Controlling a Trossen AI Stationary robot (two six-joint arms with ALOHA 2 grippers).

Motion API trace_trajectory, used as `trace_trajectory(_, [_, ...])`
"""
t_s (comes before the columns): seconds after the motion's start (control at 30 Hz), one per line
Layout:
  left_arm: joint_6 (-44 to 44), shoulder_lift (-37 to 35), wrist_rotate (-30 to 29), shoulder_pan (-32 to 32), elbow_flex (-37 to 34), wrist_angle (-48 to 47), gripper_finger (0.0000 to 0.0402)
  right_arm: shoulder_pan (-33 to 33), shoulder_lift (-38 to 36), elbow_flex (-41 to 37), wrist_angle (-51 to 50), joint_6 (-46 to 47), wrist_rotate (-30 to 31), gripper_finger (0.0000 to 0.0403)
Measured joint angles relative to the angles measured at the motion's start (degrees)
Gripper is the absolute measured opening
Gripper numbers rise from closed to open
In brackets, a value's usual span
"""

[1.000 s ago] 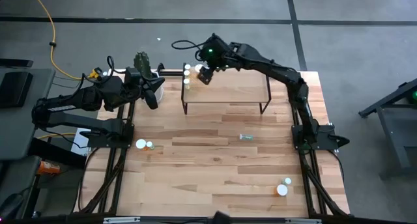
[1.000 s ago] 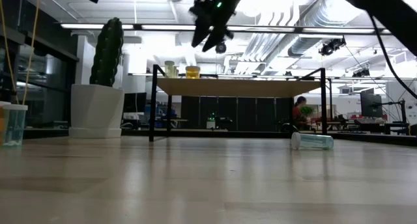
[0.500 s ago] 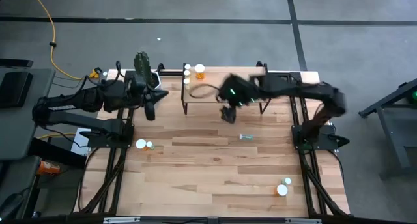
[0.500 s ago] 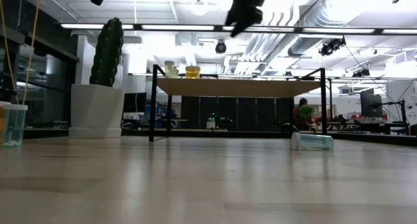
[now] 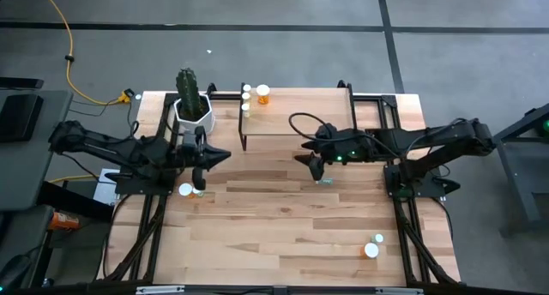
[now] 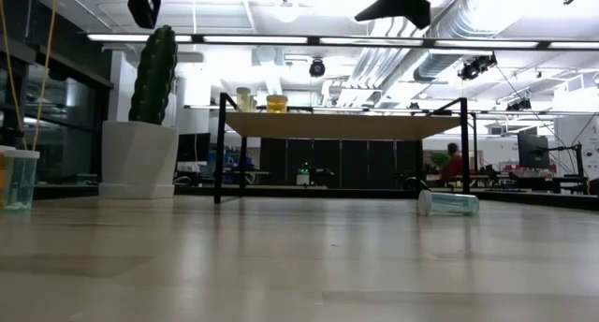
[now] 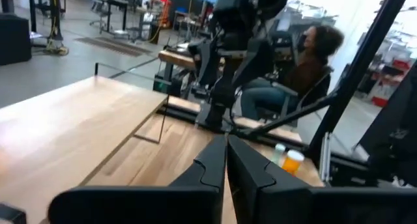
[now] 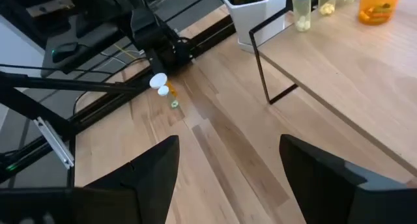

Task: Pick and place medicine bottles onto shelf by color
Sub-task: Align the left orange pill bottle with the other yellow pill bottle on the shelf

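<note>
A pale green bottle (image 5: 324,181) lies on its side on the table in front of the shelf (image 5: 296,115); it also shows in the low view (image 6: 449,202). My right gripper (image 5: 314,165) hangs open and empty high above and beside it, fingers wide apart in its wrist view (image 8: 228,178). An orange bottle (image 5: 262,93) and three pale bottles (image 5: 246,99) stand on the shelf's far left corner. Two bottles (image 5: 190,190) stand at the table's left. My left gripper (image 5: 216,156) is shut and empty, raised over the table just beyond them (image 7: 226,168).
A cactus in a white pot (image 5: 192,106) stands left of the shelf. Two more bottles (image 5: 374,245) stand near the table's near right corner. A person sits in the room beyond the table (image 7: 313,55). Open tabletop lies between shelf and near edge.
My right gripper has swung from above the shelf's far left corner toward the near edge and right, stopping in front of the shelf over the lying green bottle. My left gripper has moved from beside the cactus toward the near edge, stopping by the two left bottles.
</note>
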Motion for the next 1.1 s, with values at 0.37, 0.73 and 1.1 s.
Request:
trace_trajectory(0.37, [-3.19, 1.00, 3.93, 1.84, 12.66, -38.33, 0.0175, -0.04, -0.02, 0.00, -0.67, -4.23, -1.35, 0.0257])
trace_trajectory(0.73, [-15.43, 3.39, 14.82, 1.72, 19.54, -67.19, 0.0293, -0.07, 0.01, 0.00, -1.37, -5.48, -1.40, 0.0257])
trace_trajectory(1.1, [-22.19, 9.56, 20.28, -11.37, 10.95, -75.32, 0.0292, -0.26, 0.01, -0.01, -1.82, -5.50, -1.38, 0.0257])
